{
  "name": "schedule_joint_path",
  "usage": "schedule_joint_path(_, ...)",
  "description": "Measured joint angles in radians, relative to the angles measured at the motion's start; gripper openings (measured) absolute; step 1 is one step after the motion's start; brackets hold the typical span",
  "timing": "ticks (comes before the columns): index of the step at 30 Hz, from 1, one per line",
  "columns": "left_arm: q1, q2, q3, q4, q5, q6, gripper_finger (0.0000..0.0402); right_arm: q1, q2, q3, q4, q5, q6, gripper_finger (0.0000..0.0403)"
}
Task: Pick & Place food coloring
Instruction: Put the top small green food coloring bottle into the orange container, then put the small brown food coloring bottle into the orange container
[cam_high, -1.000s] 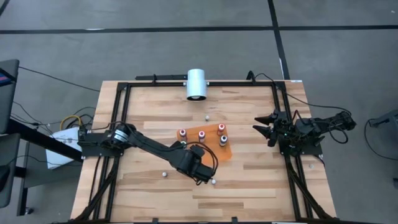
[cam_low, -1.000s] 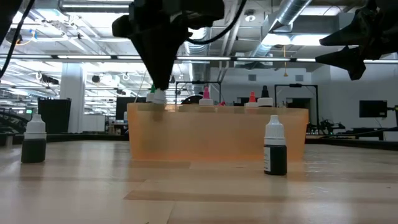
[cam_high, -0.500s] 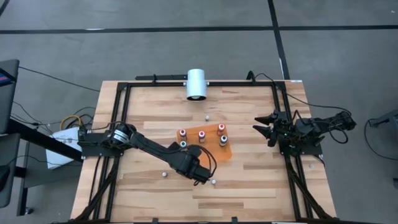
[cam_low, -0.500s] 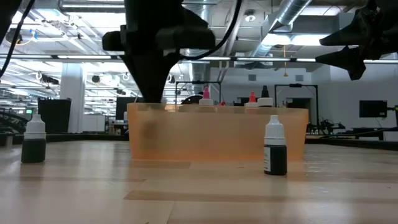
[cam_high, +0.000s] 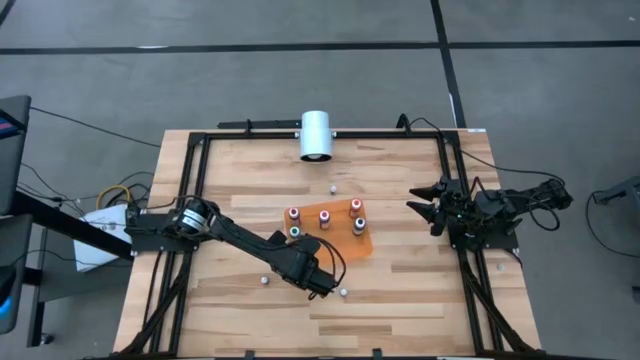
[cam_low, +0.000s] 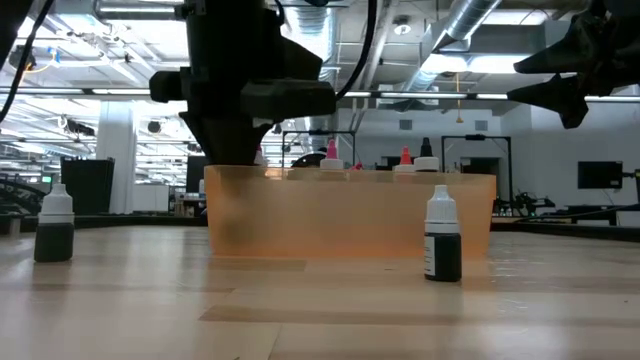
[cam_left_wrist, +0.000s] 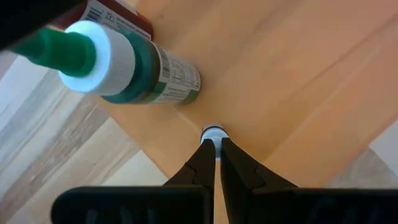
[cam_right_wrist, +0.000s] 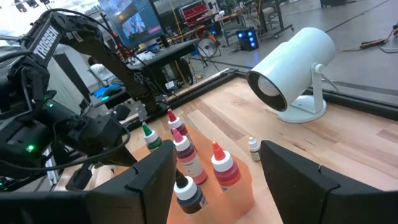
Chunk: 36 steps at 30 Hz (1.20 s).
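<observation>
Two arms, left gripper (cam_high: 300, 252) fingers pinched together (empty) beside orange tray (cam_high: 340, 245), right gripper (cam_high: 418, 204) fingers wide

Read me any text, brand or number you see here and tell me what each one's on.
"TROSSEN": white letters on the left arm, seen in the right wrist view.
Green-topped bottle label, left wrist view: small print, too blurred to read.
Background screen: content unreadable.
Nothing else legible.
</observation>
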Motion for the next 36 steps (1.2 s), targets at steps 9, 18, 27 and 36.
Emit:
schedule_joint_path(9, 0.000, 0.000, 0.000, -0.002, -0.008, 0.002, 0.0042, 0.000, 0.000, 0.000, 0.000, -0.001, 0.043, 0.0221)
schedule_joint_path(18, 0.001, 0.000, 0.000, -0.010, -0.032, 0.004, 0.0090, 0.000, 0.000, 0.000, 0.000, -0.001, 0.052, 0.0221)
schedule_joint_path(27, 0.001, 0.000, 0.044, -0.113, -0.037, 0.000, 0.0113, 0.000, 0.000, 0.000, 0.000, 0.000, 0.052, 0.0221)
schedule_joint_path(36, -0.009, -0.012, 0.242, -0.278, -0.067, 0.039, 0.0115, 0.000, 0.000, 0.000, 0.000, 0.000, 0.052, 0.0221)
